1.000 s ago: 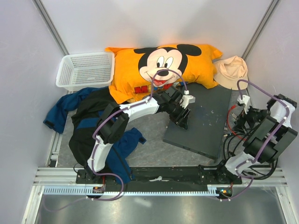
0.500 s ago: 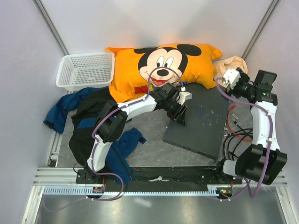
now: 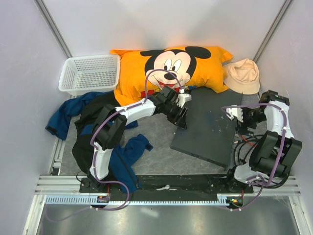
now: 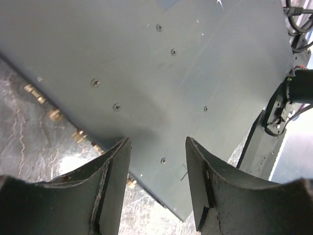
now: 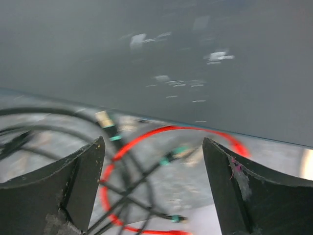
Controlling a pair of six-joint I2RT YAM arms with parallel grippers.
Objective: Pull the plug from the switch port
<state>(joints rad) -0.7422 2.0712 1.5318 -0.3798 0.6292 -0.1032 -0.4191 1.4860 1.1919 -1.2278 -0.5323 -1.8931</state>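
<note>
The switch (image 3: 210,128) is a flat dark grey box lying at an angle on the table. My left gripper (image 3: 181,119) hovers over its left edge, open, with the switch (image 4: 171,63) top and its near corner showing between the fingers and nothing gripped. Small brass connectors (image 4: 54,115) line that edge. My right gripper (image 3: 240,122) stands open at the switch's right edge, over a red cable (image 5: 146,137) and black cables. A pale-tipped plug (image 5: 104,119) with a teal band lies close to the switch (image 5: 195,49) edge. Blur hides whether it sits in a port.
An orange Mickey Mouse pillow (image 3: 171,68) lies behind the switch, with a beige hat (image 3: 242,76) to its right and a white basket (image 3: 90,73) at the back left. Dark and blue clothes (image 3: 98,129) are heaped on the left. A cable tangle (image 3: 244,144) lies right of the switch.
My right arm swung up to the back by the hat, then came down to the switch's right edge. My left gripper slid back and to the left along the switch's left edge.
</note>
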